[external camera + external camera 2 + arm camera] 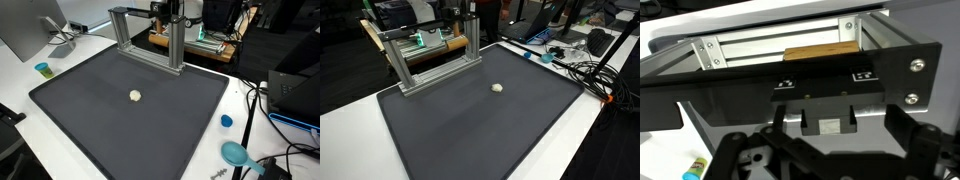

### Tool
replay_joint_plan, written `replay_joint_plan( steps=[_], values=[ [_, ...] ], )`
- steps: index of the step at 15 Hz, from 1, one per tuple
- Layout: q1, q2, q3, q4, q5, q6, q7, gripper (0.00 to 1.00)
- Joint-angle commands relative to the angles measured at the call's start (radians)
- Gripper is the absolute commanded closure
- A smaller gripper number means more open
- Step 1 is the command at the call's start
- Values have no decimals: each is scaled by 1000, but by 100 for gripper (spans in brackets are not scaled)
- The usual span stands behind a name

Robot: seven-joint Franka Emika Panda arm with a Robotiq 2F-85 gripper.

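Observation:
My gripper (825, 152) is open and empty; its dark fingers spread wide at the bottom of the wrist view. It hangs high at the far edge of the table, by the aluminium frame (150, 38). In the wrist view the frame (770, 45) lies just ahead, with a wooden board (820, 52) behind it. A black bar (825, 85) with two small markers crosses in front, holding a small white square (827, 126). A small cream ball (136, 96) lies alone on the dark mat (90, 120), far from the gripper, and also shows in the exterior view (498, 88).
A blue cup (42, 69) and a monitor (30, 25) stand beside the mat. A blue cap (227, 121) and a teal scoop (236, 153) lie on the white table near cables (582, 68). The blue cup (692, 168) shows low in the wrist view.

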Motion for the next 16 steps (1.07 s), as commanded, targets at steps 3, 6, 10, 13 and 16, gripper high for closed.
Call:
replay_joint_plan(
  steps=[3, 6, 10, 13, 16],
  values=[
    [2, 0, -3, 2, -2, -3, 1, 0],
    [4, 5, -9, 6, -8, 6, -17, 0],
    [10, 21, -23, 24, -28, 10, -97, 0],
    [13, 34, -39, 31, -12, 28, -120, 0],
    [18, 53, -46, 21, 7, 58, -107, 0]
  ],
)
